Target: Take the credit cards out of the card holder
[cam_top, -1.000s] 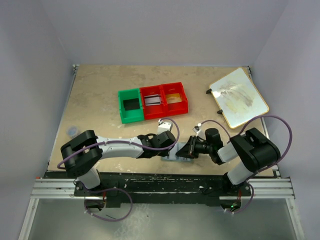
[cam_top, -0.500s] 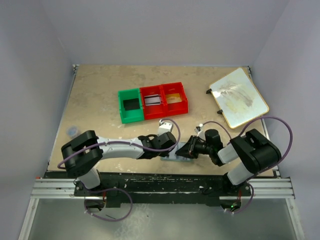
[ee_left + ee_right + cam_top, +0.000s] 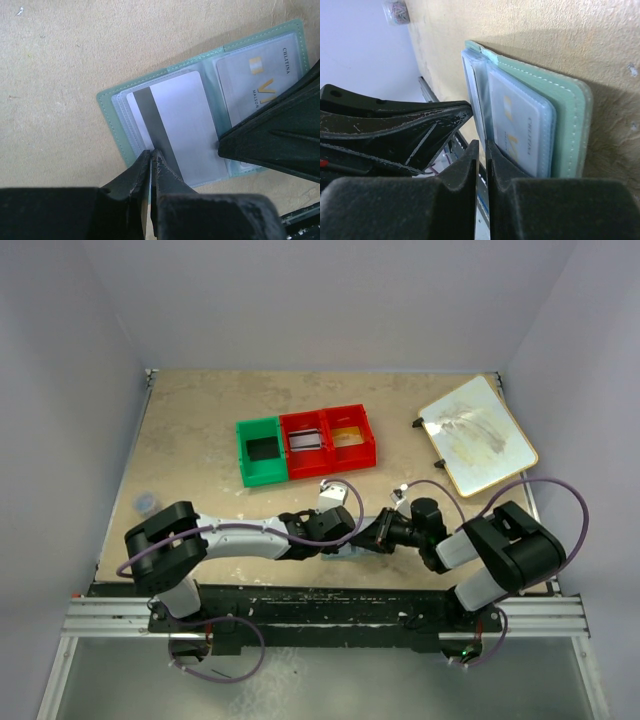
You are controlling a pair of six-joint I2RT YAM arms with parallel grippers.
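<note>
left wrist: left gripper [image 3: 151,156] on card [image 3: 176,131] edge

Right claw [image 3: 366,537] now slightly farther left and closer to left claw [image 3: 333,536].

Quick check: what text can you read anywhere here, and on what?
"VI", large letters, cut off by the right fingers: pocketed credit card in the card holder.
"MAISON", roughly, small print beside it: same card.
Small line along that card's edge: roughly "CHLITINA".
Striped credit card: no text visible.
</note>
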